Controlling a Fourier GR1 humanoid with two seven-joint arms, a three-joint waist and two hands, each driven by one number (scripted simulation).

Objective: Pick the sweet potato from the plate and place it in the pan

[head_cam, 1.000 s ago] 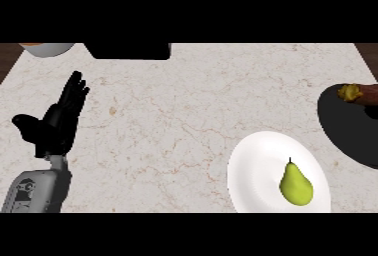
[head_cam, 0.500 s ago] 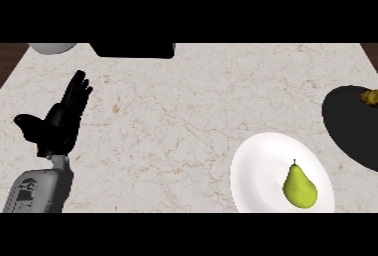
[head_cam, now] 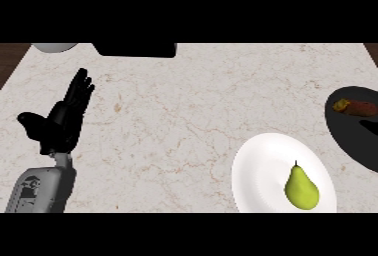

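Observation:
The sweet potato (head_cam: 356, 106), reddish brown with a yellow end, lies inside the black pan (head_cam: 353, 140) at the right edge of the head view. The white plate (head_cam: 258, 170) sits at the lower right of the counter and holds a green-yellow pear (head_cam: 301, 187). My left hand (head_cam: 63, 117) rests open at the far left, fingers straight and pointing up, far from plate and pan. My right hand shows only as a bit of black at the right edge, over the pan.
A black box-like object (head_cam: 136, 48) and a pale round bowl (head_cam: 55, 47) stand at the counter's back edge, top left. The marble counter (head_cam: 184, 110) stretches between my left hand and the plate.
The sweet potato in the pan now shows further in from the right edge than half a second ago. The left hand has stayed where it was.

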